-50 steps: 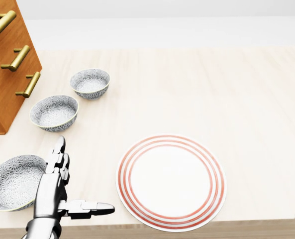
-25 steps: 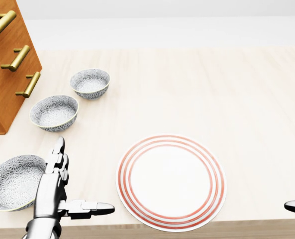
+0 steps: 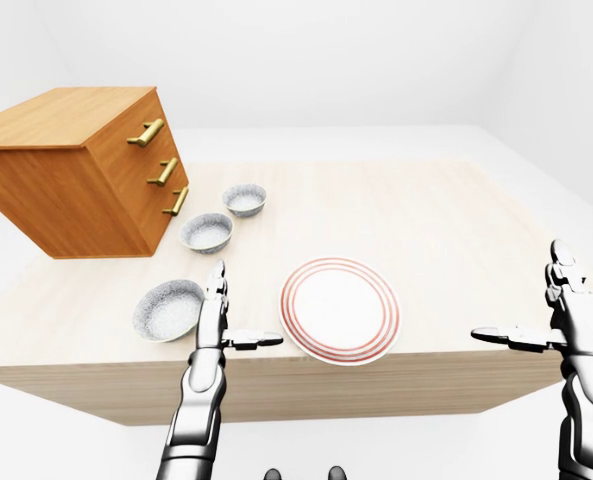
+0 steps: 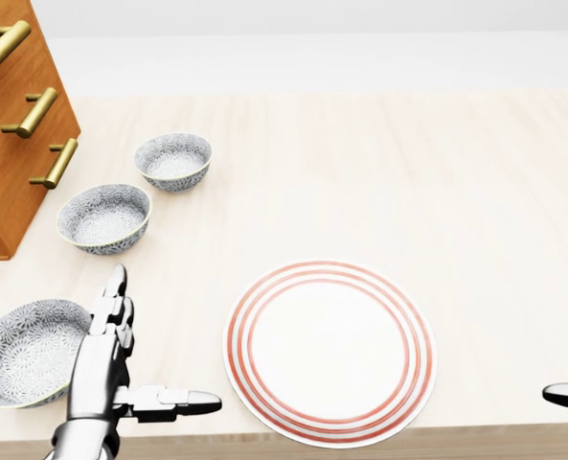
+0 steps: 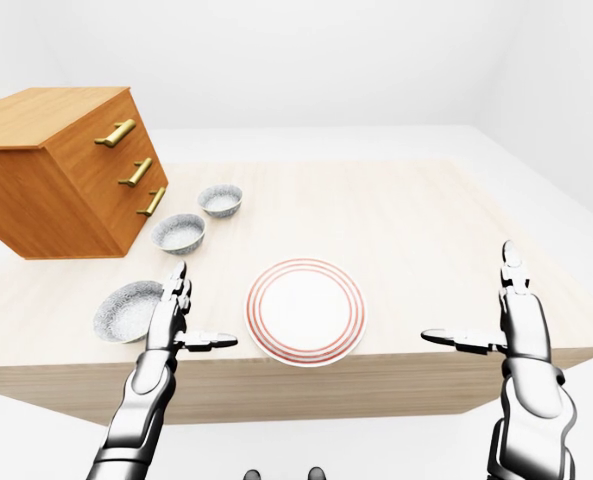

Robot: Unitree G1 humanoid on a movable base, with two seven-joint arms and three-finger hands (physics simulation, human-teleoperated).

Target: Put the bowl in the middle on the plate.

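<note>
Three patterned grey bowls stand in a diagonal row on the left of the head view: a small one (image 4: 173,159) at the top, the middle bowl (image 4: 104,217), and a large one (image 4: 30,350) at the lower left. A white plate with red rings (image 4: 329,351) lies at bottom centre. My left hand (image 4: 140,347) is open, fingers straight and thumb out, between the large bowl and the plate and below the middle bowl, touching nothing. My right hand (image 5: 476,300) hovers open at the table's near edge, toward the right, holding nothing; only its thumb tip shows in the head view.
A wooden chest of drawers (image 4: 15,115) with brass handles stands just left of the bowls. The light wooden table (image 4: 408,172) stretches to the right and top of the head view; its near edge runs just below the plate.
The right thumb tip has crept a little further into the head view from the right edge. The left hand, bowls and plate have stayed put.
</note>
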